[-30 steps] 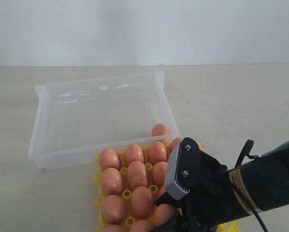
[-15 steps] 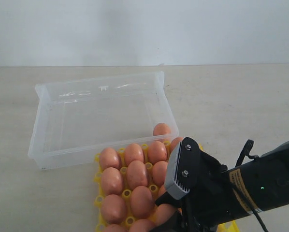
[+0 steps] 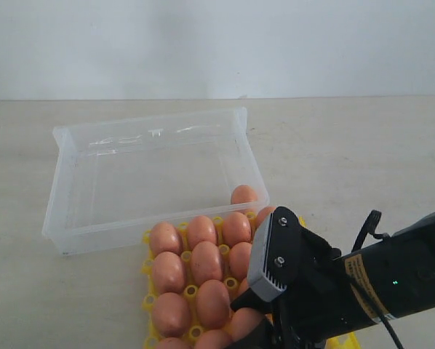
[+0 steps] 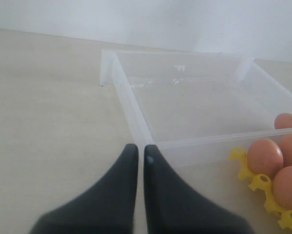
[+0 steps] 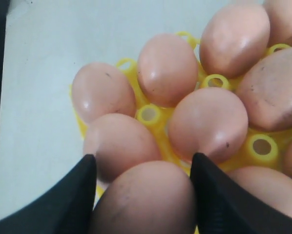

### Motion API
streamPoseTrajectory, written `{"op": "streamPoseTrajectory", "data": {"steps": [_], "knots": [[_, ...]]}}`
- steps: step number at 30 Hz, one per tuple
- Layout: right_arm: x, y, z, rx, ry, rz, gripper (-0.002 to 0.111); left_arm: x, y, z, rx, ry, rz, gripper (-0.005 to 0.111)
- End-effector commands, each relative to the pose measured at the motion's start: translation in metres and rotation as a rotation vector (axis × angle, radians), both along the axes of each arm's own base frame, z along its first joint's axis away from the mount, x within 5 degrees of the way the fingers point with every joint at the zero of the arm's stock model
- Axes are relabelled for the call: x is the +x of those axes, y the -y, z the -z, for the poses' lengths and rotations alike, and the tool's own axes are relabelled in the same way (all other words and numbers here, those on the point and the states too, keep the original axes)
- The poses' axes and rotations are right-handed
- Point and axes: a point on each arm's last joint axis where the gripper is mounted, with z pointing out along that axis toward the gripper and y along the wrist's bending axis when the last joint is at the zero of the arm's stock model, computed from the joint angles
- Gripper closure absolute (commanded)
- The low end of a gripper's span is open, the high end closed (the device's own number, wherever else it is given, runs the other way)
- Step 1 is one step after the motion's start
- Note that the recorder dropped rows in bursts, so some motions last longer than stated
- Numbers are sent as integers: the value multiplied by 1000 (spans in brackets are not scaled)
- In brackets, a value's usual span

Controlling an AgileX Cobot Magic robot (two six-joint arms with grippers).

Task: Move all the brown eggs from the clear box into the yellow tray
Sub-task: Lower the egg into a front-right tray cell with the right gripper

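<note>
One brown egg (image 5: 147,207) gripped in wide-set right claw (image 5: 143,163), over yellow tray (image 5: 261,146)

Exterior view. I am looking at a pale beige table (image 3: 348,145), which is spanning the full width of the frame's lower two thirds. A clear box (image 3: 152,138) is resting on it at centre left. A yellow tray (image 3: 190,293) is sitting on it at lower centre, just beside the box's near wall and running off the bottom edge.
</note>
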Motion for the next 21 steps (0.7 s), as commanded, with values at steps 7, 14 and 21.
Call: {"op": "streamPoseTrajectory", "data": {"steps": [7, 14, 21], "knots": [[2, 3, 3, -43, 30, 14, 63, 1, 0, 1, 8, 0, 2, 103], [2, 3, 3, -37, 27, 13, 46, 1, 0, 1, 8, 0, 2, 103], [4, 4, 3, -51, 30, 36, 34, 1, 0, 1, 8, 0, 2, 103]]}}
